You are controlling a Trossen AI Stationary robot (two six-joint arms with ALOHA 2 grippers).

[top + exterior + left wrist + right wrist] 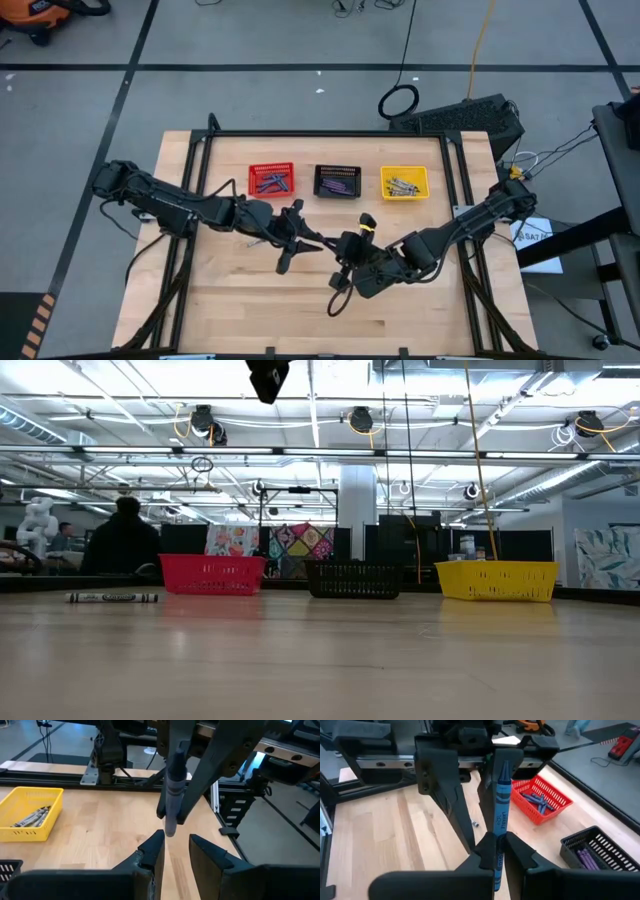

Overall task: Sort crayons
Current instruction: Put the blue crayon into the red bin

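Note:
My right gripper (pixel 498 842) is shut on a blue crayon (pixel 501 805) and holds it above the table's middle (pixel 340 250). My left gripper (pixel 173 842) faces it from the left (pixel 318 243), open. The crayon's blunt end (pixel 170 827) stands just ahead of the gap between the left fingers, with no touch that I can see. Red (pixel 272 180), black (pixel 337 181) and yellow (pixel 404 182) baskets stand in a row at the far side, with crayons lying in them. Another crayon (pixel 112 597) lies flat on the table. My right gripper pinches the blue crayon's lower part (pixel 497 851) between its two fingertips. The crayon stands roughly upright across the fingers, and most of its length sticks out above them, with the pointed tip (pixel 503 766) up. It is lifted clear of the table.
The red basket (pixel 540 800) holds blue crayons, the black one (pixel 592 852) purple ones, the yellow one (pixel 30 815) grey ones. Bare wood lies on the near side of the arms. A dark metal frame (pixel 330 135) edges the table. A person (pixel 120 540) sits in the room behind.

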